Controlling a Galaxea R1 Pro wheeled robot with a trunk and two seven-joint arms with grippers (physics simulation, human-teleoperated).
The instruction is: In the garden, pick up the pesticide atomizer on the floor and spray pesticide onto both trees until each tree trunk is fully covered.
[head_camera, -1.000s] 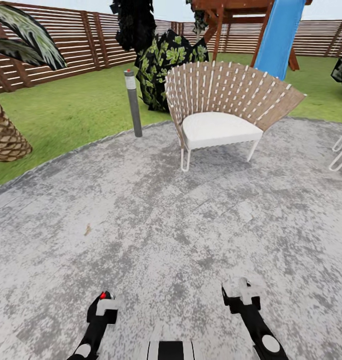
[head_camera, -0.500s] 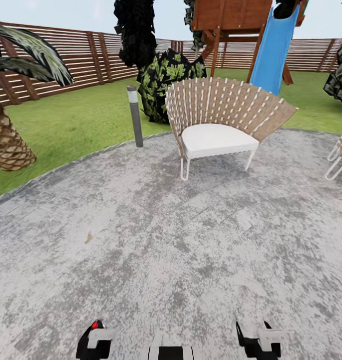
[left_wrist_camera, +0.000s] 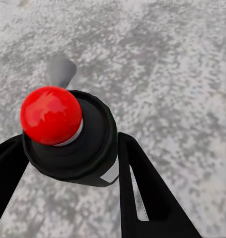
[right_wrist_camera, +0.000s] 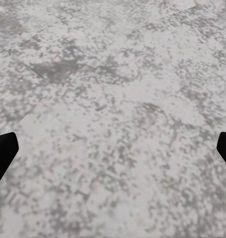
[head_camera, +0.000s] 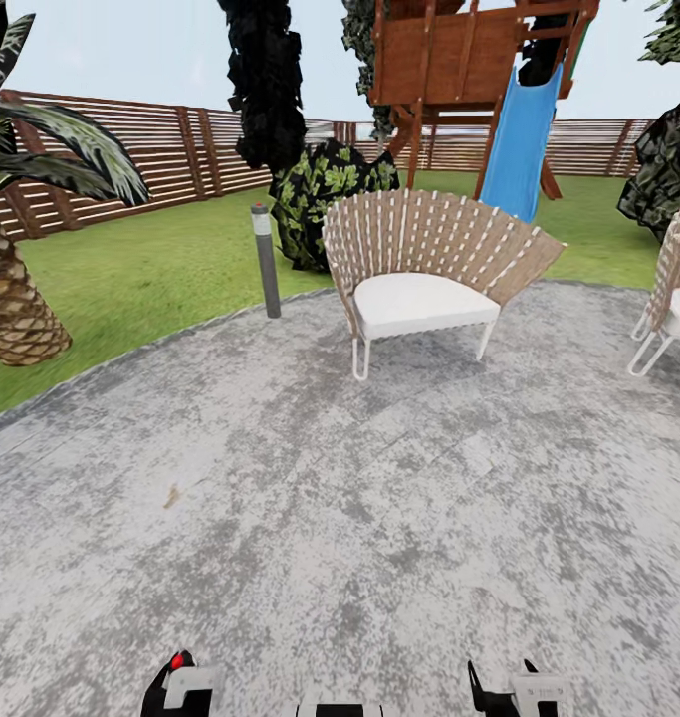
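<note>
My left gripper (left_wrist_camera: 71,141) is shut on the pesticide atomizer (left_wrist_camera: 88,148), a black round body with a red ball on top, held between the two black fingers over the grey speckled patio. In the head view the left gripper (head_camera: 185,682) sits at the bottom edge with the atomizer's red cap (head_camera: 177,660) showing. My right gripper (head_camera: 514,689) is at the bottom edge too; its fingers (right_wrist_camera: 3,148) stand wide apart with nothing between them. The garden's green lawn (head_camera: 150,269) and brown slat fence (head_camera: 130,144) lie beyond the patio. A palm tree and its trunk are in view.
A woven chair (head_camera: 419,269) with a white seat stands ahead on the patio (head_camera: 379,518), a second chair (head_camera: 673,299) at the right. A grey bollard light (head_camera: 267,261), a palm (head_camera: 16,299), a dark cypress (head_camera: 268,90), a leafy bush (head_camera: 325,194) and a playset with a blue slide (head_camera: 519,139) stand around.
The head view has tilted upward, so more sky and playset show and the patio has slid down. Both grippers now sit lower, at the picture's bottom edge.
</note>
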